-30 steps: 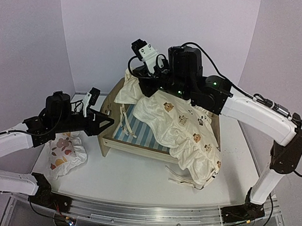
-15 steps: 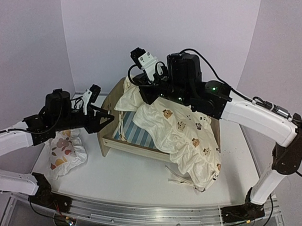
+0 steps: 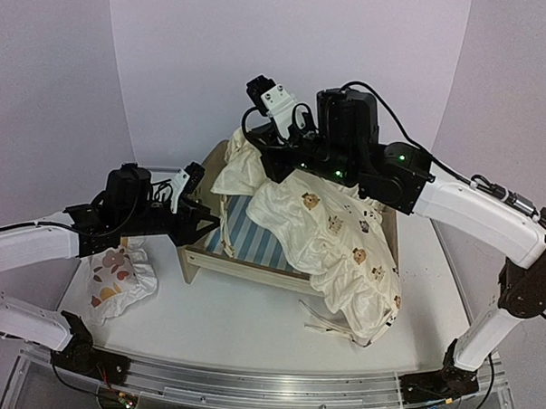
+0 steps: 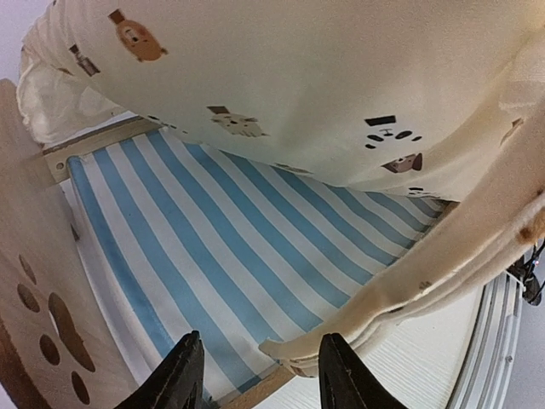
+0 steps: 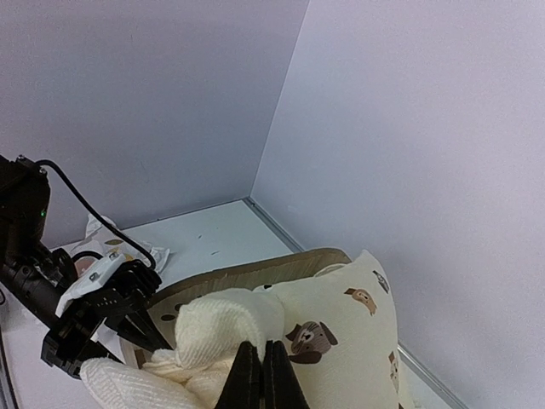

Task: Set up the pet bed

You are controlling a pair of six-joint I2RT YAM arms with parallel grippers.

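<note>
Right end effector [image 5: 261, 375] clamps cushion [image 3: 335, 234] that half-hides pet bed [image 3: 239, 263].

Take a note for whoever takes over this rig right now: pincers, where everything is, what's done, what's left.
Right pincer: shut on a corner of the cushion, held up at the head end of the bed.
Left pincer: open, empty, over the bed's left end.
Cushion: draped over the bed's right side and spilling onto the table; the bed's left side is bare.
Pillow: on the table, left of the bed.
Done: cushion partly on the bed.
Left: spread the cushion flat inside the bed, then probably add the pillow.
</note>
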